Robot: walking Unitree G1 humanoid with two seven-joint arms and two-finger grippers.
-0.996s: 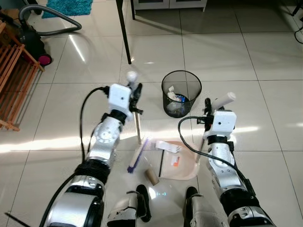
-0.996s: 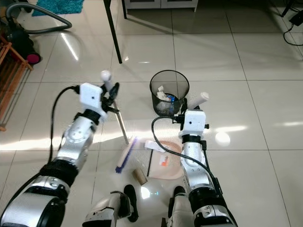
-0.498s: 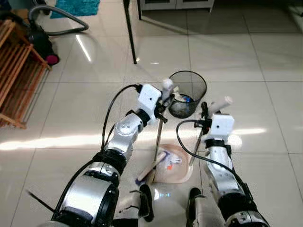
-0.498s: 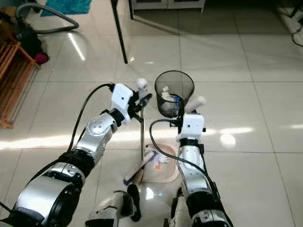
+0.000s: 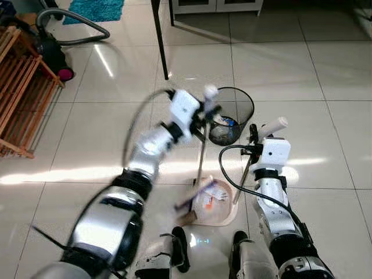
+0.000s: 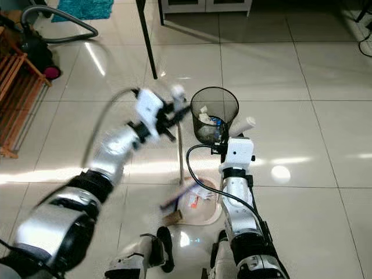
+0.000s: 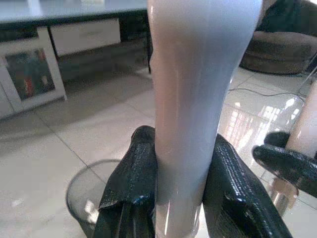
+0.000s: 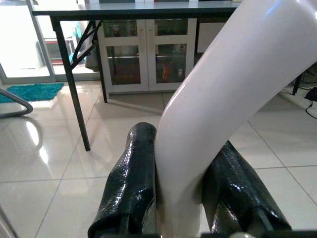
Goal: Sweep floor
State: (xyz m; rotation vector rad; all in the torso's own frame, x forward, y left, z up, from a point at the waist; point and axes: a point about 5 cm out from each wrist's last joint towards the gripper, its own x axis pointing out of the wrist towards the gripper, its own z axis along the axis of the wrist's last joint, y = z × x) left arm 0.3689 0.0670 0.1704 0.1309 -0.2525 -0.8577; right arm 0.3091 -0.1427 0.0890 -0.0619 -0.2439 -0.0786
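The floor is pale glossy tile, with a wooden rack off to the robot's left, a vacuum beyond it and a dark worktop leg ahead. Just in front of the robot stands a black mesh bin with some rubbish already in it.

The step in hand looks like the gathering stroke — litter being pushed onto the dustpan, which lies flat on the tiles between the robot's feet and the bin. The left arm is blurred with motion; its end effector is clenched round the white broom handle near the top, fingers pressed on both sides of it. The broom head sits low at the pan's left edge, touching or just over the lip. The right end effector is gripped on the dustpan's upright white handle, steadying the pan.

On the pan lie scraps of paper, one with an orange mark. A small brown piece rests at the pan's near-left rim; I can't tell whether it is on or off.

Next, I'd judge, comes one more short pull of the broom to bring that brown piece fully aboard — then lifting the pan level and tipping it into the bin close ahead.
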